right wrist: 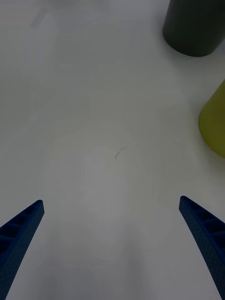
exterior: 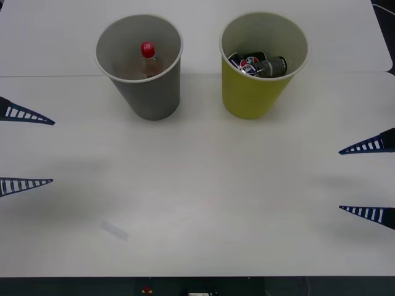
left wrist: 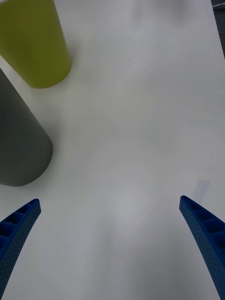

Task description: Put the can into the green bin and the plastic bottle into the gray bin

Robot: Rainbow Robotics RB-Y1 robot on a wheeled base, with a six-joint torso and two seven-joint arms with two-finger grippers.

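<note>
The gray bin stands at the table's back left with the plastic bottle upright inside it, red cap showing. To its right the green bin holds dark cans lying on their sides. My left gripper hovers open at the left edge, well in front of the gray bin, with the green bin beyond. At the right edge my right gripper is open too, apart from the green bin and the gray bin. Both hold nothing.
The white table is bare between the grippers. A faint smudge marks the front left. A seam crosses the table behind the bins. The table's front edge is close to the robot.
</note>
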